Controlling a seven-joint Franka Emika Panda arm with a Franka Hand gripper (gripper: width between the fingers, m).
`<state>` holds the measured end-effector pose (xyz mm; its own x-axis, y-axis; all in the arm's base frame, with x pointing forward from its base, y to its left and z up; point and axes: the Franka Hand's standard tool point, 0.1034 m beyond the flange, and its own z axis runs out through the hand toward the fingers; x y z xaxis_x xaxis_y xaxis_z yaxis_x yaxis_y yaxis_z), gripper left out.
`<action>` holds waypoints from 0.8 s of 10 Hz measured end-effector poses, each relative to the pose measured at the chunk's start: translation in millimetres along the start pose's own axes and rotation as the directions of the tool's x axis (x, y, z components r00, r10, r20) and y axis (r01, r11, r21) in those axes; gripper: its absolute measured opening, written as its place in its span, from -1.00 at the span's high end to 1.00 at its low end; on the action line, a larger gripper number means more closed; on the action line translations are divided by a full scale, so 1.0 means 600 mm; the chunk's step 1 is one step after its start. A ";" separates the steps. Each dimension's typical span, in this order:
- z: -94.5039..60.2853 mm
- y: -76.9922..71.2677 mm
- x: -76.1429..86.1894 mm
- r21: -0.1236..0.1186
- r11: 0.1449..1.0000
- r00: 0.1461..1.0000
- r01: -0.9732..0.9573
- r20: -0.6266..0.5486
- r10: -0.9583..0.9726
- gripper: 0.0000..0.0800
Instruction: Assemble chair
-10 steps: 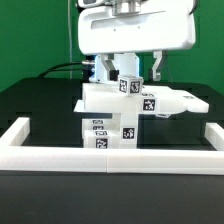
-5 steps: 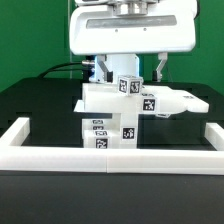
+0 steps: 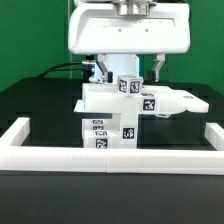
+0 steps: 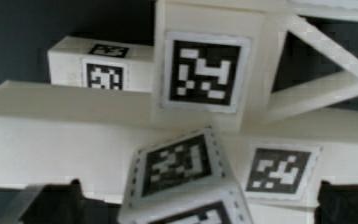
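Observation:
The partly built white chair point(image 3: 105, 98) stands in the middle of the black table, made of flat and block-shaped pieces with black marker tags. A small tagged post point(image 3: 128, 84) sticks up from its top. My gripper point(image 3: 130, 70) hangs right over that post, one finger on each side. In the wrist view the tagged post point(image 4: 185, 180) lies between my dark fingertips point(image 4: 51, 203), with clear gaps on both sides. My gripper point(image 4: 197, 208) is open and holds nothing. A slanted white chair piece point(image 3: 178, 102) juts out to the exterior view's right.
A low white wall point(image 3: 110, 158) runs along the front of the table and turns back at both ends point(image 3: 18, 130). The chair's lower tagged block point(image 3: 110, 130) stands against it. Dark cables point(image 3: 60, 68) run behind the arm.
The arm's white hand has shifted slightly toward the exterior view's left and has turned. The chair pieces have not moved.

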<state>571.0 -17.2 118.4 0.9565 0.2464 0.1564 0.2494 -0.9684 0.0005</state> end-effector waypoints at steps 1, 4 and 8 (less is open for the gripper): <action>0.000 0.001 0.000 -0.002 1.000 1.000 0.028 0.001 -0.028 -0.32; 0.000 0.001 0.000 -0.002 1.000 1.000 0.022 0.001 -0.022 0.29; 0.001 0.002 -0.001 -0.001 0.987 0.987 -0.160 0.001 0.160 0.29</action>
<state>570.7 -18.4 117.8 0.9842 0.0883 0.1535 0.0930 -0.9954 -0.0235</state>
